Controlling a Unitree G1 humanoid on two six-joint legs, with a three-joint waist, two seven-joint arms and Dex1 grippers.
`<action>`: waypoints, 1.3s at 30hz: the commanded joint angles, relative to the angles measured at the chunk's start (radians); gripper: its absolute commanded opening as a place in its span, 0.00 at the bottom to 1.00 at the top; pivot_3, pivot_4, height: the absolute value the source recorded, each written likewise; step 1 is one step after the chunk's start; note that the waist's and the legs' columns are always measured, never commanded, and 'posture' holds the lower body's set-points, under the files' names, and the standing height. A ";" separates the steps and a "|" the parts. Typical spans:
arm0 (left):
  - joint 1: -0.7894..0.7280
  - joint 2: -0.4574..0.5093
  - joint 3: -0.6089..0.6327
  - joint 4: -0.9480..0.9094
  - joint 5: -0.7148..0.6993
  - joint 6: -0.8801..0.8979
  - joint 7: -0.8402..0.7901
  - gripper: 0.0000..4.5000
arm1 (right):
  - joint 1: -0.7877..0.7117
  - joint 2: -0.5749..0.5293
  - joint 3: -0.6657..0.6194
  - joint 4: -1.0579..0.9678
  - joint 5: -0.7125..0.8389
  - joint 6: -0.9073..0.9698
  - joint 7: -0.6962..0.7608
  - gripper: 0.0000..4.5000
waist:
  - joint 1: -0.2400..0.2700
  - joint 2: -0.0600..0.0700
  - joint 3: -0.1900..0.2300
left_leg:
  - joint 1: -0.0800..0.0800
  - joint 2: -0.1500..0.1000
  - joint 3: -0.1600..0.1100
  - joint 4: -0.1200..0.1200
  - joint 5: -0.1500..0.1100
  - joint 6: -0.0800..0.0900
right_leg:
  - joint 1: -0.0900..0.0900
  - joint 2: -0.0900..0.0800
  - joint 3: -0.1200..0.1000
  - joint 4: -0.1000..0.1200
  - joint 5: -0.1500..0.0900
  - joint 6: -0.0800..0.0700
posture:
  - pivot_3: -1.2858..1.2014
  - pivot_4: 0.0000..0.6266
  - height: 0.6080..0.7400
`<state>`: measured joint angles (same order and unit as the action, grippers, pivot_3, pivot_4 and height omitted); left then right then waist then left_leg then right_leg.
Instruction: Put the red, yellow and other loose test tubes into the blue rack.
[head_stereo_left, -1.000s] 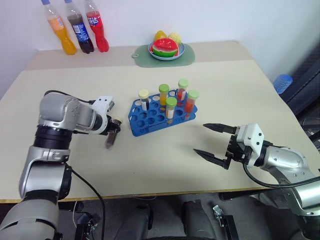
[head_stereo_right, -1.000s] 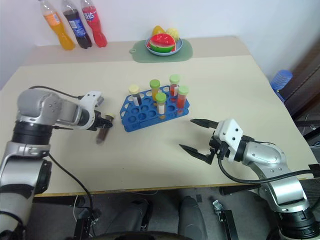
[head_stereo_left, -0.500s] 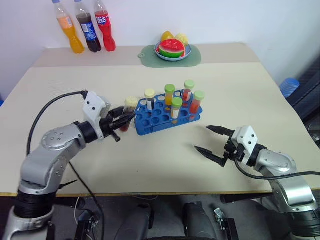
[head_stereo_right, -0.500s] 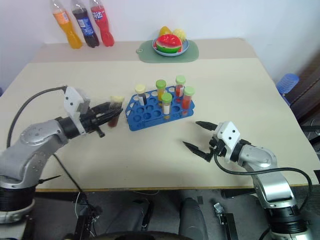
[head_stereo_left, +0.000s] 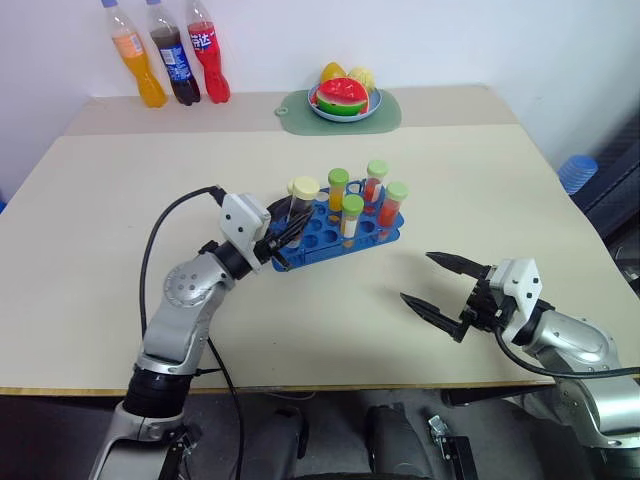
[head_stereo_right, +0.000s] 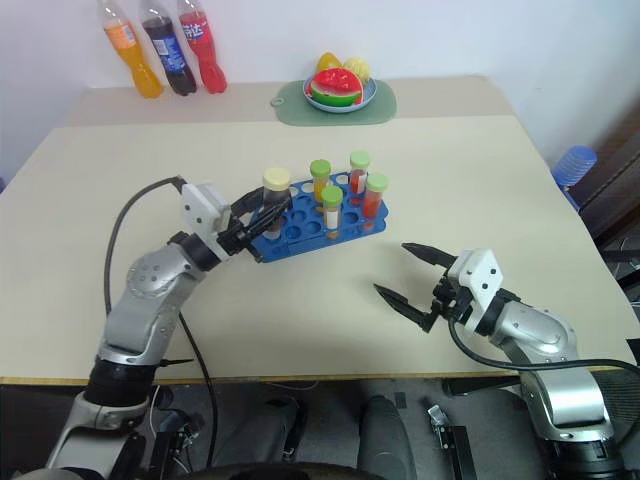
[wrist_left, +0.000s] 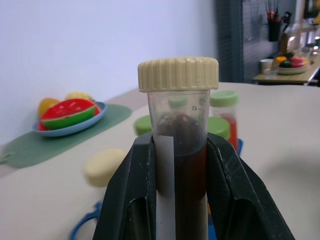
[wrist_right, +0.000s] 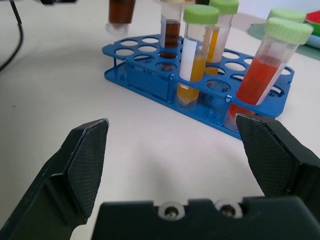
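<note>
1. Left gripper (wrist_left: 175, 200) was clamped on a clear plastic test tube (wrist_left: 178, 130) with a ribbed cream screw cap, dark brown liquid inside and a white label strip down its side; smooth black fingers (wrist_left: 135, 200) pinched it just below the cap
2. That tube was held upright over the near-left end of the blue rack (head_stereo_left: 330, 235), its rounded tip above the holes, not seated
3. Rack was a two-tier perforated blue plastic stand with round holes in rows, sitting mid-table on the matte beige table (head_stereo_left: 450, 180)
4. Already standing in the rack: four green-capped tubes (head_stereo_left: 339, 190) holding orange, yellow or red liquid, plus one cream-capped tube of dark liquid
5. Right gripper (head_stereo_left: 440, 285) was released, its two tapered black fingers spread wide, hovering above bare tabletop to the right of the rack and well apart from it; finger pads (wrist_right: 82, 165) had a fine knurled texture
6. Far edge: three soda bottles (head_stereo_left: 165, 55) and a blue plate of plastic fruit (head_stereo_left: 345, 95) on a green mat
</note>
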<state>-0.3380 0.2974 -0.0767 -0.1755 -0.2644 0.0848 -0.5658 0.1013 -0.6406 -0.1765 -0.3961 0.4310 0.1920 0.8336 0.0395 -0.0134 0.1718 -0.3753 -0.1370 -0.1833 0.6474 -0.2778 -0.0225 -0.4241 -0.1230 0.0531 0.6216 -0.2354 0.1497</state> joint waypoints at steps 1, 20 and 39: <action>-0.023 -0.043 -0.023 0.068 0.028 -0.103 -0.009 0.17 | 0.033 -0.011 -0.046 -0.069 0.023 0.005 -0.012 1.00 | 0.001 0.000 0.000 | 0.000 0.000 0.000 0.000 0.000 0.000 | 0.000 0.000 0.000 0.000 0.000 0.000 | 0.52 0.24 1.00; -0.092 -0.148 -0.056 0.431 0.124 -0.311 0.001 0.17 | 0.060 -0.014 -0.081 -0.118 0.026 0.038 -0.047 1.00 | 0.001 0.001 -0.002 | 0.002 0.001 0.000 0.001 0.000 0.001 | 0.004 0.001 0.000 -0.003 0.001 0.002 | 0.52 0.24 1.00; -0.025 -0.091 0.013 0.202 -0.057 -0.094 -0.105 0.95 | 0.048 0.005 -0.060 -0.090 0.009 0.014 -0.064 1.00 | -0.003 0.001 -0.002 | 0.001 0.001 0.000 0.001 0.000 0.001 | 0.003 0.002 0.000 -0.003 0.002 0.002 | 0.52 0.24 1.00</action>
<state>-0.3763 0.1894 -0.0942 0.0889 -0.3012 -0.0214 -0.6707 0.1525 -0.6443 -0.2300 -0.4683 0.4360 0.2293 0.7731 0.0365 -0.0125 0.1696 -0.3738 -0.1353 -0.1837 0.6484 -0.2783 -0.0214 -0.4208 -0.1210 0.0530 0.6189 -0.2336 0.1518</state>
